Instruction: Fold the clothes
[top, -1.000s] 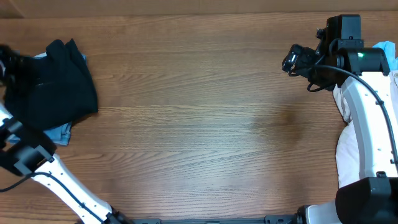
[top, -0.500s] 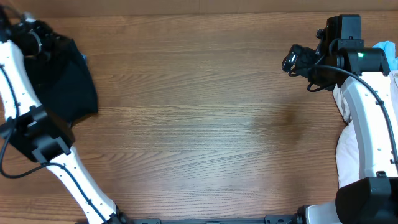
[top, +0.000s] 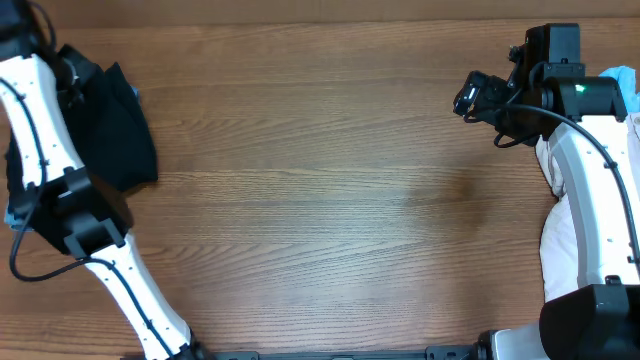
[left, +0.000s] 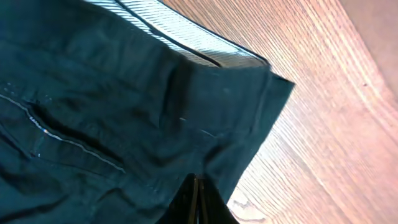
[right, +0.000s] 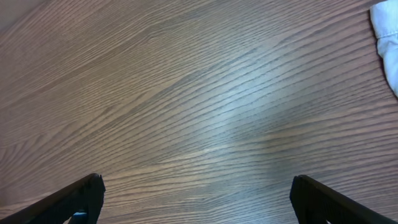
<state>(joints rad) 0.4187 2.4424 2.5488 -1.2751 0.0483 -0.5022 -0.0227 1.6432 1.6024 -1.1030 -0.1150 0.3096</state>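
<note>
The black shorts-like garment (top: 118, 135) lies crumpled at the table's far left; it fills most of the left wrist view (left: 112, 118). A light striped piece (left: 186, 38) peeks from under its far edge. My left gripper (top: 72, 72) is over the garment's upper left part. Its fingers (left: 196, 200) are pressed shut, with the tips at a fold of the black cloth; no cloth shows between them. My right gripper (top: 468, 95) hangs wide open above bare wood at the upper right, with nothing between its fingers (right: 199, 202).
Pale clothes (top: 552, 165) are piled at the right edge beside the right arm, with a light-blue piece (top: 628, 85) at the top right. A white cloth corner (right: 387, 43) shows in the right wrist view. The wooden table (top: 330, 200) spans the middle.
My left arm has swung to the right from the left edge, over the black garment, and now hides the light-blue piece at its lower edge. The right arm has not moved.
</note>
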